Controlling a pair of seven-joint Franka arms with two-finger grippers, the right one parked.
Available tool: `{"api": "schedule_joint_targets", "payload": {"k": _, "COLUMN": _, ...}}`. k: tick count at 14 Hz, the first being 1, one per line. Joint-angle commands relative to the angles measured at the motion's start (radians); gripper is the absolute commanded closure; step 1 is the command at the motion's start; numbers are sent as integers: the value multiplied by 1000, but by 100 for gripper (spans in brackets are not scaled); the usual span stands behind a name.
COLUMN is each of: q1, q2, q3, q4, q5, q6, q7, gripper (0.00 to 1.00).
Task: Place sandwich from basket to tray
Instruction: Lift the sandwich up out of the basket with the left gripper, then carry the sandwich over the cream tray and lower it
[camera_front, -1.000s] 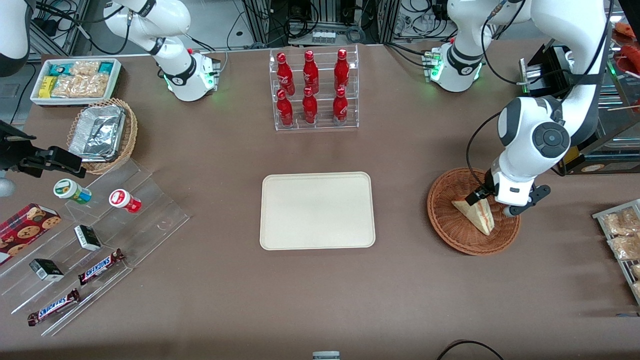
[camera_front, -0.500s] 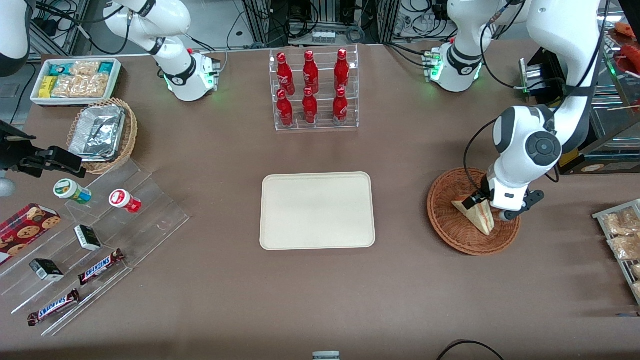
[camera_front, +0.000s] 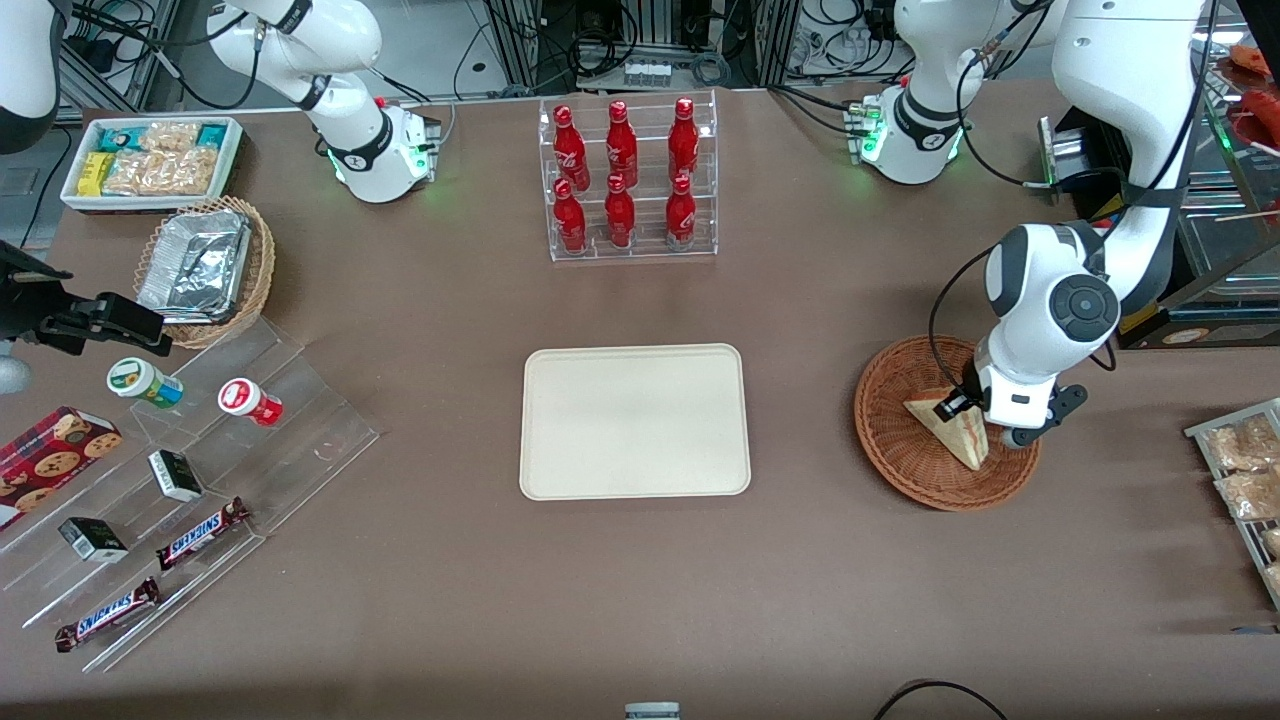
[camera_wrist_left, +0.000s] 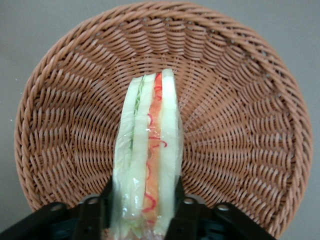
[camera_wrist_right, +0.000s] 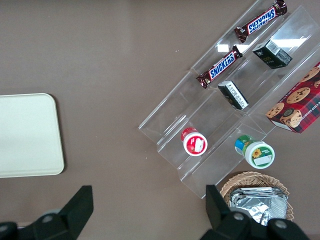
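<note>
The sandwich (camera_front: 955, 432), a pale triangular wedge, stands on edge in the reddish-brown wicker basket (camera_front: 900, 465) toward the working arm's end of the table. My left gripper (camera_front: 968, 418) is down in the basket, one finger on each bread face, shut on the sandwich. In the left wrist view the sandwich (camera_wrist_left: 147, 150) shows its red, orange and green layers between the two black fingers (camera_wrist_left: 106, 210) of the gripper (camera_wrist_left: 143, 202), with the basket (camera_wrist_left: 240, 100) under it. The cream tray (camera_front: 634, 420) lies flat beside the basket, toward the table's middle, and shows in the right wrist view (camera_wrist_right: 25, 135).
A clear rack of red bottles (camera_front: 628, 180) stands farther from the camera than the tray. A stepped acrylic stand with snacks (camera_front: 190, 470), a tan basket of foil containers (camera_front: 205, 265) and a white bin (camera_front: 150, 160) lie toward the parked arm's end. A rack of packets (camera_front: 1245, 470) is beside the basket.
The left arm's wrist has shifted slightly and come lower over the basket. The fingers now sit tighter against the sandwich, which stays in the same spot in the basket.
</note>
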Motion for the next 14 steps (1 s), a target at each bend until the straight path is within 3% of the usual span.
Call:
{"api": "schedule_joint_targets", "payload": {"k": 1, "q1": -3, "q2": -22, "q3": 4, "q4": 48, "q5": 17, "q6": -47, "q7": -35, "gripper": 100}}
{"api": "schedule_joint_targets", "payload": {"k": 5, "q1": -17, "q2": -52, "q3": -4, "q4": 222, "q5": 38, "q6": -329, "q7": -27, "gripper": 100}}
{"api": "schedule_joint_targets", "payload": {"k": 9, "q1": -148, "q2": -40, "q3": -19, "q4": 489, "q5": 52, "q6": -642, "q7": -36, "gripper": 100}}
{"api": "schedule_joint_targets", "payload": {"k": 14, "q1": -323, "q2": 3, "q3": -22, "q4": 632, "q5": -5, "q6": -666, "q7": -59, "gripper": 100}}
